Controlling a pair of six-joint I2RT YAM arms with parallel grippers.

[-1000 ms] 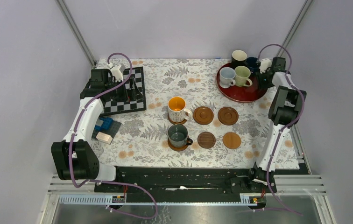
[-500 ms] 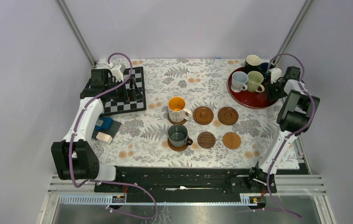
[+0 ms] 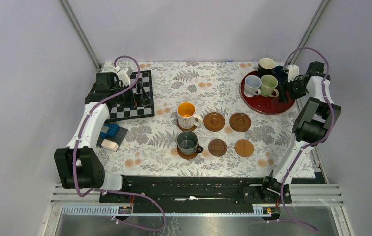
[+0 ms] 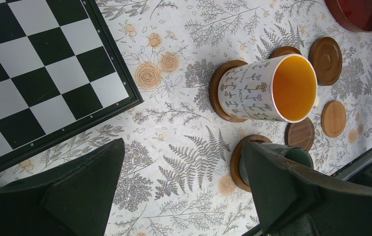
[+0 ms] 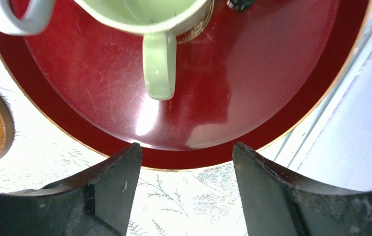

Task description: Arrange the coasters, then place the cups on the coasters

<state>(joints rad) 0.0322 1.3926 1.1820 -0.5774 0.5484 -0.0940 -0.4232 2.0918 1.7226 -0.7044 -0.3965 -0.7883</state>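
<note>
Mugs all stand upright, mouths up. Two sit on coasters at the left end of a two-by-three grid in the middle of the table (image 3: 174, 83): the orange-lined mug (image 3: 186, 115) behind and the grey-green mug (image 3: 188, 142) in front, both with handles pointing right. The four coasters (image 3: 214, 121) beside them lie bare. Four more mugs crowd the red tray (image 3: 263, 103) at the far right corner. There the green mug (image 3: 268, 83) turns its handle toward the right gripper (image 5: 185, 156), which hovers at the tray's rim, jaws apart and empty. The right arm runs up the table's right edge, elbow high, wrist bent in toward the tray. The left arm reaches far left, and the left gripper (image 4: 182, 147) hangs spread wide and empty by the chessboard (image 3: 142, 98).
</note>
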